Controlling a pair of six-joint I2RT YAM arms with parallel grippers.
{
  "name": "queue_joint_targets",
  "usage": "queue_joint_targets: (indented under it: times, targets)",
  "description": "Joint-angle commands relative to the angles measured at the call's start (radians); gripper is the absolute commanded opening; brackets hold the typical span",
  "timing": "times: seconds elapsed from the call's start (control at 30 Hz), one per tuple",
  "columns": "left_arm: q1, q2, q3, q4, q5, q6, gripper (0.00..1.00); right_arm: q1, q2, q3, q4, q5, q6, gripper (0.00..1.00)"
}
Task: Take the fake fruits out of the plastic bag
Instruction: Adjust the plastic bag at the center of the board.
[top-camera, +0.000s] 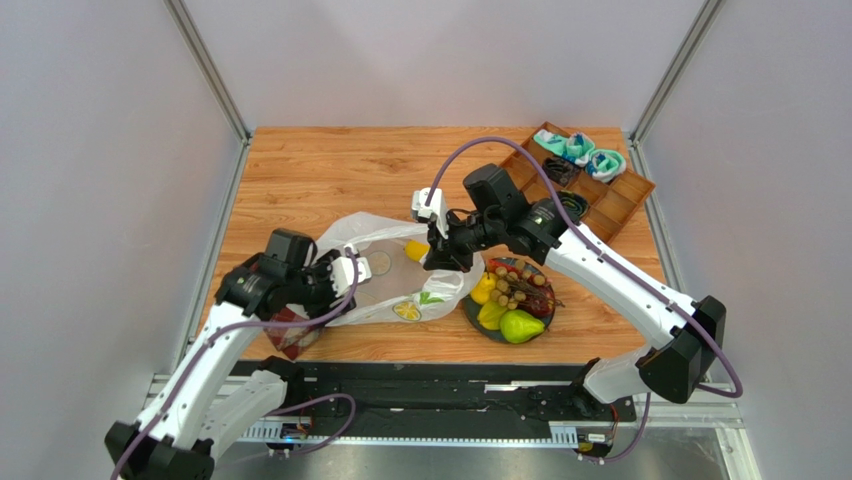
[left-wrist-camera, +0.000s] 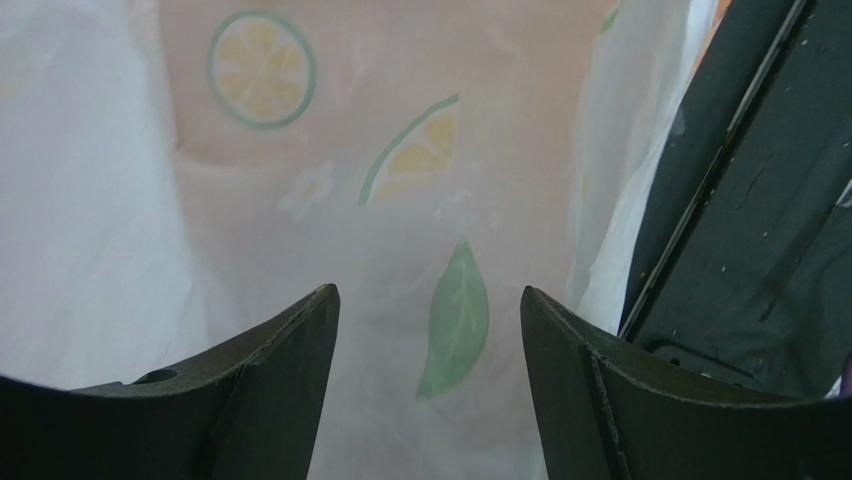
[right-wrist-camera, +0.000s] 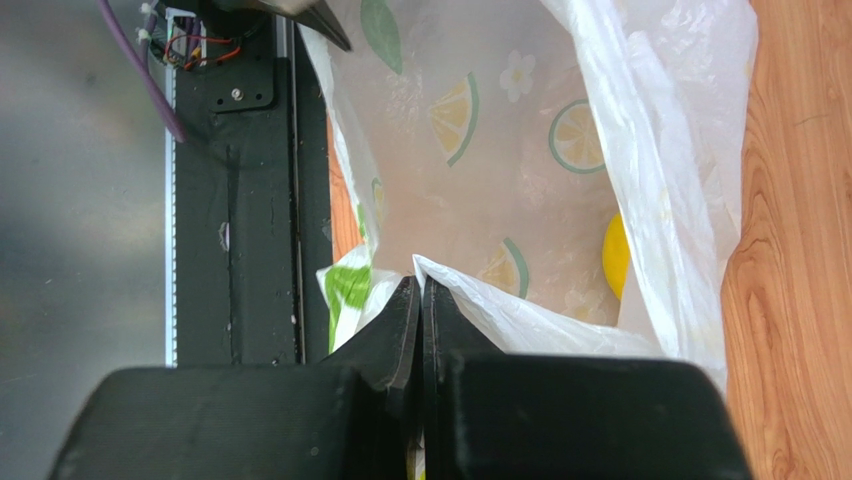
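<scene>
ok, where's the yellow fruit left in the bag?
In the top view the yellow fruit lies inside the plastic bag at its right side, just left of the right gripper, which pinches the bag's rim.

Looking down on the wooden table (top-camera: 300, 170): the plastic bag (top-camera: 385, 235) lies crumpled in the middle. The left gripper (top-camera: 357, 272) is pressed up against its left side, and the right gripper (top-camera: 438, 260) sits at its right edge. One yellow fruit (top-camera: 415, 250) shows through the bag, just beside the right gripper. Right of the bag, a dark plate (top-camera: 470, 313) carries a green pear (top-camera: 521, 326), a brown grape bunch (top-camera: 516, 290) and some yellow pieces. At the back right, a wooden tray (top-camera: 620, 205) holds teal socks (top-camera: 582, 152). A red checked cloth (top-camera: 292, 338) peeks out under the left arm.
</scene>
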Motion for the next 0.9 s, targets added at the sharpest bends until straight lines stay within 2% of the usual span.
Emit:
queue_joint_targets:
  times: [0.0, 0.03, 0.13, 0.23, 0.33, 0.37, 0.47, 0.5, 0.57, 0.6, 0.7, 0.87]
  targets:
    - [0.037, -0.139, 0.076, -0.266, -0.242, 0.043, 0.77, 0.01, 0.06, 0.072, 0.114, 0.015, 0.024, 0.0]
    - [0.049, -0.161, 0.055, -0.293, -0.362, 0.057, 0.77, 0.013, 0.073, 0.096, 0.115, 0.009, 0.018, 0.0]
    - [0.149, -0.208, -0.038, -0.349, -0.521, 0.036, 0.77, 0.03, 0.114, 0.162, 0.131, 0.006, -0.013, 0.0]
    - [0.255, -0.282, 0.011, -0.541, -0.532, 0.007, 0.75, 0.047, 0.128, 0.194, 0.136, -0.003, -0.007, 0.0]
    - [0.278, -0.395, 0.129, -0.736, -0.566, 0.03, 0.75, 0.061, 0.12, 0.188, 0.158, -0.025, 0.004, 0.0]
    - [0.278, -0.427, 0.167, -0.737, -0.582, 0.024, 0.75, 0.064, 0.12, 0.189, 0.158, -0.037, 0.004, 0.0]
    - [0.279, -0.478, 0.273, -0.734, -0.456, 0.118, 0.79, 0.07, 0.116, 0.173, 0.148, -0.052, -0.008, 0.0]
    - [0.278, -0.445, 0.303, -0.732, -0.287, 0.157, 0.79, 0.068, 0.111, 0.162, 0.133, -0.051, -0.026, 0.0]
    - [0.278, -0.39, 0.358, -0.723, -0.088, 0.175, 0.79, 0.07, 0.094, 0.134, 0.118, -0.04, -0.031, 0.0]
    - [0.278, -0.329, 0.357, -0.709, 0.089, 0.175, 0.79, 0.07, 0.087, 0.125, 0.096, -0.04, -0.03, 0.0]
    - [0.276, -0.18, 0.323, -0.602, 0.285, 0.142, 0.77, 0.07, 0.042, 0.078, 0.089, -0.029, -0.023, 0.0]
    - [0.172, -0.044, 0.271, -0.417, 0.257, 0.229, 0.74, 0.075, 0.028, 0.067, 0.099, 0.012, 0.027, 0.0]
